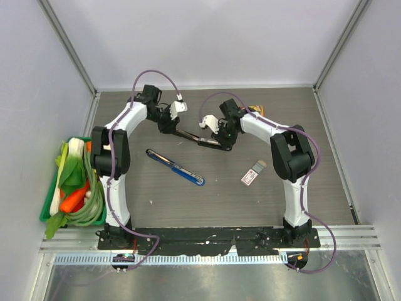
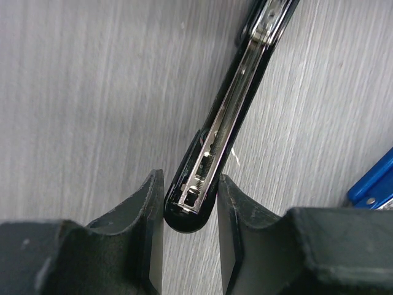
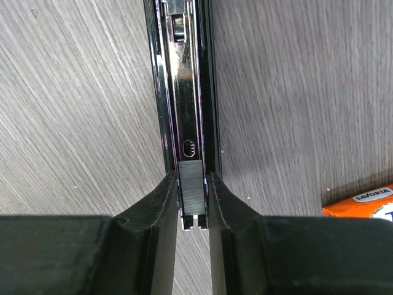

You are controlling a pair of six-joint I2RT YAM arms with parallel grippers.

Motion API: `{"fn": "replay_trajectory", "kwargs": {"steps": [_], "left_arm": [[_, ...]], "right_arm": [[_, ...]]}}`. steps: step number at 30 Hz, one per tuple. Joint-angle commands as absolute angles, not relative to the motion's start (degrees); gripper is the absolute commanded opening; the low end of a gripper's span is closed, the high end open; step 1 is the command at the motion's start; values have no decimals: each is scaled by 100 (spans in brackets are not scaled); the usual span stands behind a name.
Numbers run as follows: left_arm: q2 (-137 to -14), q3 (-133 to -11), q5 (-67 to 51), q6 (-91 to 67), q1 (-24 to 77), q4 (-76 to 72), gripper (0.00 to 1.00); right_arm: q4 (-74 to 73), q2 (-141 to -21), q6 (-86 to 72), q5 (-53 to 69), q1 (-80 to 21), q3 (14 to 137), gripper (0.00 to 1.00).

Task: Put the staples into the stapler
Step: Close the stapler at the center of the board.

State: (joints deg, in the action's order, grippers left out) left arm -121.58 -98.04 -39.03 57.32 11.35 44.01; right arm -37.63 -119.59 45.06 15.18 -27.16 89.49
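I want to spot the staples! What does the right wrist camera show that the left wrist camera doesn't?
Only the right wrist view: the grey staples pinched by the right hand at the stapler, plus an orange snack bag. Only the left wrist view: the left hand gripping the stapler's rounded black end, plus a blue object. Both: the stapler's open shiny channel and the grey table.

The top external camera looks steeply down from above and behind the arm bases, taking in the whole table (image 1: 301, 188). The right wrist camera sits lower over the tabletop than the left, both viewing the stapler (image 3: 184, 92) from opposite ends. All three views share it.
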Motion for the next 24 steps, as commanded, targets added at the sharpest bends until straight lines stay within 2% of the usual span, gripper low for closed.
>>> {"fn": "replay_trajectory", "kwargs": {"steps": [1,4,8,10,11,13,14,21,23,24], "left_arm": [[-11417,-10055,-5168,4178,1599,3516,0],[-11329,-10142,-5273,3650,1783,3305,0],[-11338,-10309,-5273,3122,2047,3112,5],[-11373,-10388,-5282,2831,2179,2910,13],[-11390,-10423,-5308,2578,2197,2857,23],[-11417,-10511,-5353,2243,2206,2620,34],[-11417,-10538,-5309,1919,2197,2454,49],[-11127,-10443,-5756,1581,1531,2197,75],[-10995,-10319,-5994,2106,1407,2650,79],[-10978,-10310,-6029,3040,1371,3020,79]], "right_arm": [[-3893,-12498,3999,1292,-2768,8903,15],[-3876,-12524,3982,1301,-2769,8921,15],[-3841,-12524,3903,1309,-2769,8930,15],[-3850,-12533,3902,1318,-2769,8930,15],[-3841,-12533,3894,1318,-2777,8921,15],[-3832,-12551,3894,1318,-2760,8903,15],[-3823,-12551,3902,1318,-2751,8886,15],[-3762,-12489,4078,1344,-2733,8763,16],[-3762,-12393,4209,1494,-2725,8702,16],[-3753,-12366,4245,1520,-2716,8649,16]]}}
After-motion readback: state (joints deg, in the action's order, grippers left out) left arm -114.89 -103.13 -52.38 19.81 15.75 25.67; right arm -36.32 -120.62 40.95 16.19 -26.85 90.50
